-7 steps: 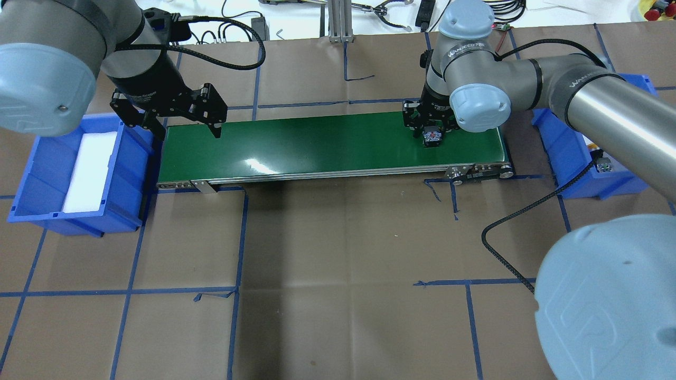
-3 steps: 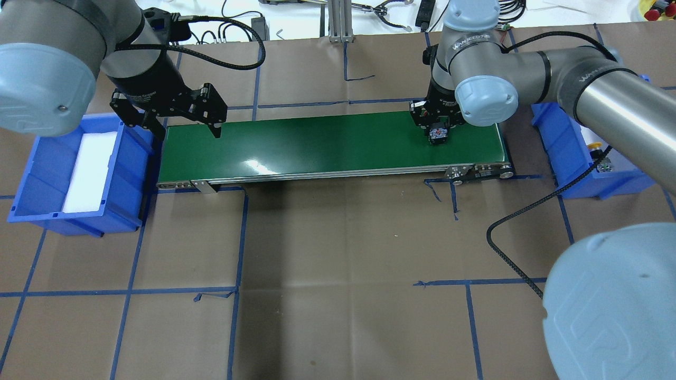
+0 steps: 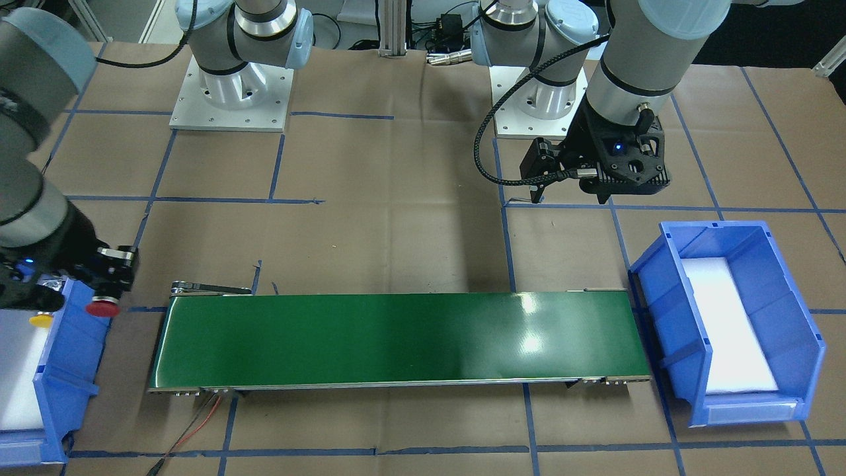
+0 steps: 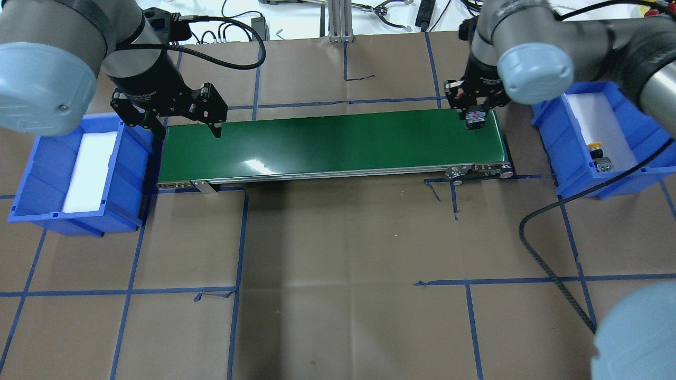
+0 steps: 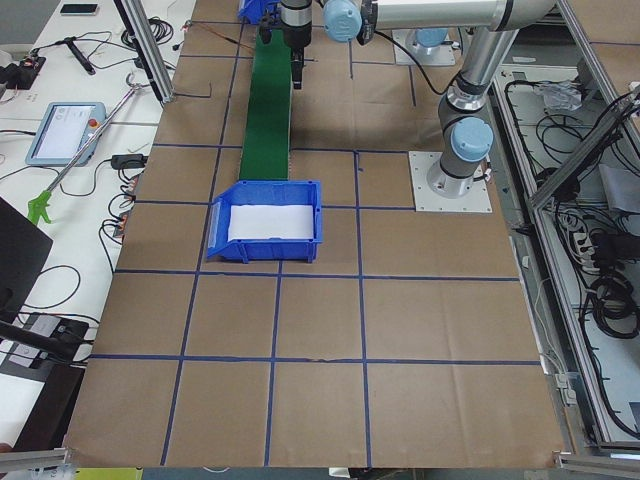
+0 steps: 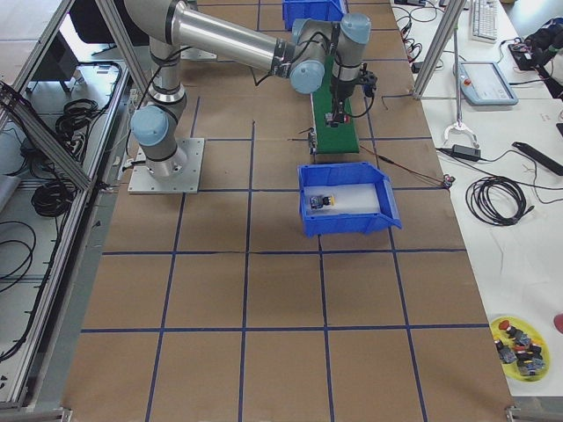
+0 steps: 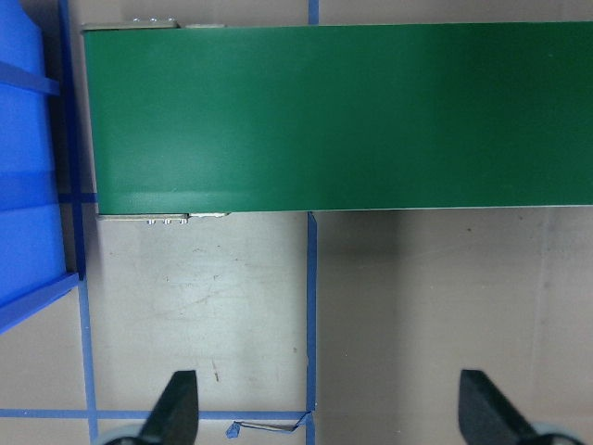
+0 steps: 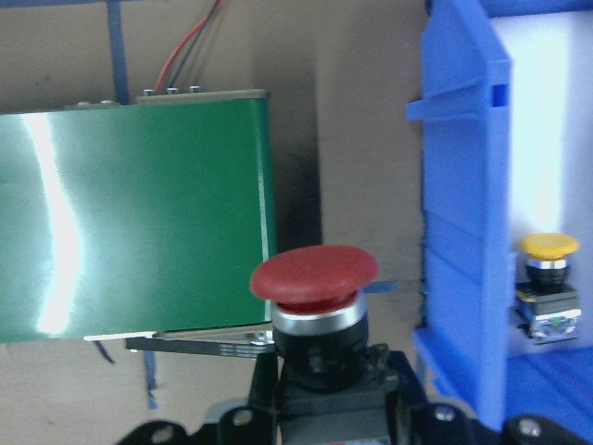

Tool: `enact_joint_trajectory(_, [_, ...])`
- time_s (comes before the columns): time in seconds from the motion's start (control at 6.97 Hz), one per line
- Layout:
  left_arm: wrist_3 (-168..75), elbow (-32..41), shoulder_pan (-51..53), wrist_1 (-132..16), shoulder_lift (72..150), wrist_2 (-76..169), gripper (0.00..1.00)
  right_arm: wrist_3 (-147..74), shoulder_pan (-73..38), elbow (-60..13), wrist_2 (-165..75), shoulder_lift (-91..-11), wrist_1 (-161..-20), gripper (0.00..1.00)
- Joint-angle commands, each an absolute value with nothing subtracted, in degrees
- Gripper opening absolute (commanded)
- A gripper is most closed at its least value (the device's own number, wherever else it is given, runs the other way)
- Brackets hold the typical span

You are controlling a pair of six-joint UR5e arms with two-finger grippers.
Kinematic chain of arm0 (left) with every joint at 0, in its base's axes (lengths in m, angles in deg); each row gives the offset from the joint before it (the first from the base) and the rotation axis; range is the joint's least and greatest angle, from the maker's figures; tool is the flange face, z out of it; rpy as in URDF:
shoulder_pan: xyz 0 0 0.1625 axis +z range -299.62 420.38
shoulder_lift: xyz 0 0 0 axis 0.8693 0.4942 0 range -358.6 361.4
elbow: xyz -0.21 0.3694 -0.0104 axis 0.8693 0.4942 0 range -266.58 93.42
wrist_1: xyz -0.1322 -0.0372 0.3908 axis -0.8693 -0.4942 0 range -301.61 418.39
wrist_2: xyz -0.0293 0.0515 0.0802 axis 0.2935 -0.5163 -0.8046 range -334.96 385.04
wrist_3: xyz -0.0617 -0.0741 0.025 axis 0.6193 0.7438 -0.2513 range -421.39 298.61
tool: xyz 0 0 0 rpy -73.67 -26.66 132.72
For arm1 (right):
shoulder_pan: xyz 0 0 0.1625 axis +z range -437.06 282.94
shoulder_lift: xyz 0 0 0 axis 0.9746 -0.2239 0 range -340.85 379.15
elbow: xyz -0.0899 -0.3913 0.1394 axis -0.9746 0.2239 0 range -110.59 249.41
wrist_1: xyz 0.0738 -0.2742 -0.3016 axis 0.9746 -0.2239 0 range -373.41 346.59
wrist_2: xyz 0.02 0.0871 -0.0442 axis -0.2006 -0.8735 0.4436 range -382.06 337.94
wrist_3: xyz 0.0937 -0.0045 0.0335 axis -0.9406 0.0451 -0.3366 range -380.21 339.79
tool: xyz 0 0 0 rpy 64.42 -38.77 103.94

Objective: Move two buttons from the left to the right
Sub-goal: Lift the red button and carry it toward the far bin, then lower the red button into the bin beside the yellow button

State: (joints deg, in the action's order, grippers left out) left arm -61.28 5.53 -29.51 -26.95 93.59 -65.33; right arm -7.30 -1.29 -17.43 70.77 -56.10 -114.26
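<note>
My right gripper [image 4: 475, 112] is shut on the red button [image 8: 315, 275] by its black body and holds it off the surface at the right end of the green conveyor belt [image 4: 332, 142], just short of the right blue bin [image 4: 560, 142]. The red cap also shows in the front view [image 3: 102, 307]. The yellow button [image 4: 595, 145] lies on white foam inside that bin and shows in the right wrist view [image 8: 548, 246]. My left gripper [image 4: 185, 129] is open and empty above the belt's left end, beside the left blue bin [image 4: 31, 174].
The left bin holds only a white foam pad [image 4: 90, 169]. A black cable [image 4: 549, 274] loops over the table at the right front. Blue tape lines cross the brown paper. Cables and an aluminium post [image 4: 338, 21] stand at the back.
My right gripper has moved right and a little back along the belt with the red button, from mid-right of the belt to its right end. The left arm has not moved.
</note>
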Motion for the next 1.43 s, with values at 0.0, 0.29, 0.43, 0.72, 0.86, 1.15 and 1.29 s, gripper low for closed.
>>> enact_joint_trajectory(0.0, [-62.09, 5.53, -29.01, -26.87, 93.68, -65.57, 1.00, 8.99, -11.63, -13.49, 70.92, -54.69, -113.25, 0.03])
enact_joint_trajectory(0.29, [-63.41, 5.45, -26.99, -26.87, 93.59, -65.23, 1.00, 9.84, -13.96, -10.94, 70.66, -49.69, -115.96, 0.03])
enact_joint_trajectory(0.43, [-63.24, 5.36, -27.24, -26.87, 93.51, -65.22, 1.00, 9.76, -13.96, -8.75, 70.49, -46.10, -117.28, 0.03])
enact_joint_trajectory(0.72, [-62.63, 5.18, -27.42, -26.87, 93.51, -65.31, 1.00, 10.72, -13.87, -7.41, 70.40, -38.10, -125.58, 0.03])
enact_joint_trajectory(0.86, [-62.54, 5.18, -27.51, -26.95, 93.51, -65.31, 1.00, 10.72, -13.52, -8.02, 70.40, -36.24, -127.38, 0.03])
enact_joint_trajectory(1.15, [-62.36, 5.27, -27.60, -26.95, 93.51, -65.40, 1.00, 10.29, -12.30, -8.11, 70.49, -34.39, -127.58, 0.03])
enact_joint_trajectory(1.29, [-62.36, 5.27, -27.60, -26.95, 93.42, -65.40, 1.00, 10.28, -12.03, -8.11, 70.40, -33.59, -127.58, 0.03])
